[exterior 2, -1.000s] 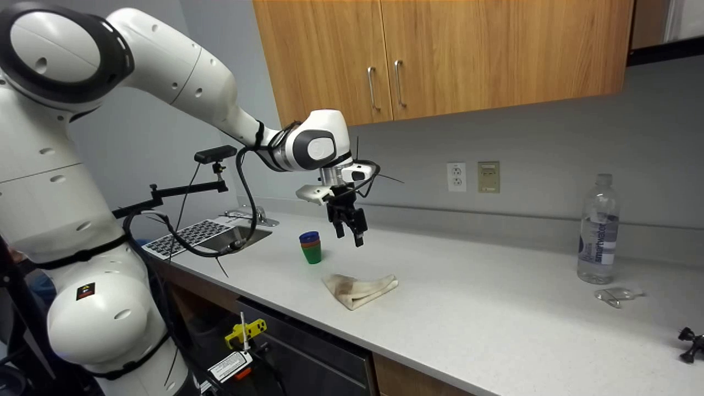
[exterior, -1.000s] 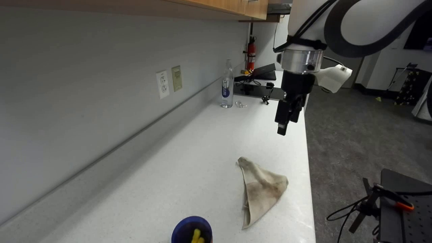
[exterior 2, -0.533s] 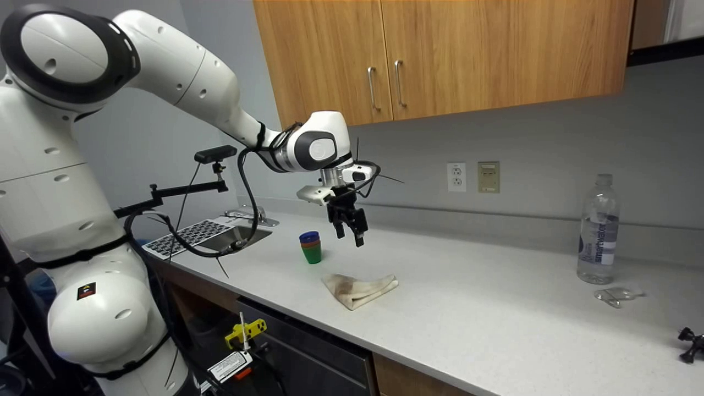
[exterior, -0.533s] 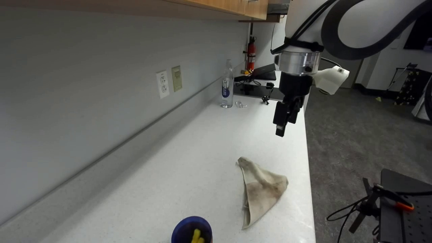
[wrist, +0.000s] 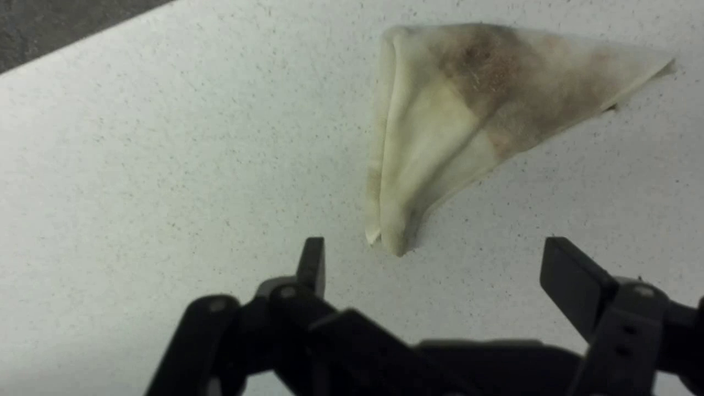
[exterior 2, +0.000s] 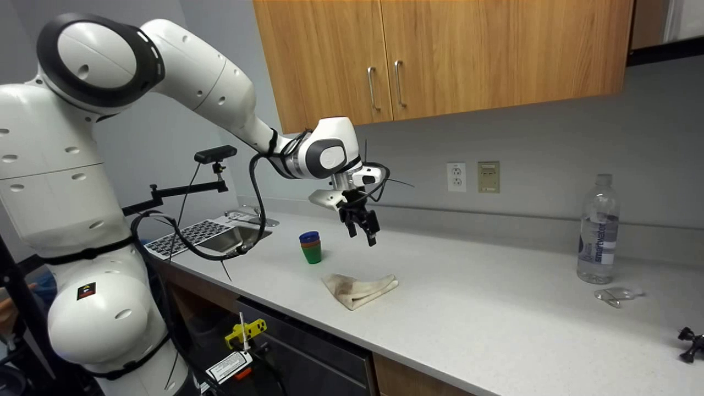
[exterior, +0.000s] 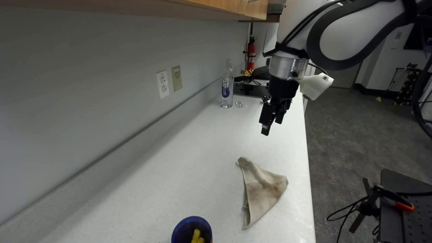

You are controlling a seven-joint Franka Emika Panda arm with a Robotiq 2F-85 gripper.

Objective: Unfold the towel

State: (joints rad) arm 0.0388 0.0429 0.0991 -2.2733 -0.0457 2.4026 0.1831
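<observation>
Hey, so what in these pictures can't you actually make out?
Towel: inner folds and underside, wrist view, hidden by its own top layer.
Blue cup: lower part, in an exterior view, cut off by the bottom edge.
Bottle label: fine print, in an exterior view, too small to read.
Black item: full shape, in an exterior view, cut off by the right edge.
Cupboard doors: whatever is behind, in an exterior view, hidden by them.

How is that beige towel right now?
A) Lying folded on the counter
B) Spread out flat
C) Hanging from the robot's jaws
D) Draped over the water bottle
A: the wrist view shows the towel lying on the counter, its layers doubled along one edge, with the open jaws holding nothing.
</observation>
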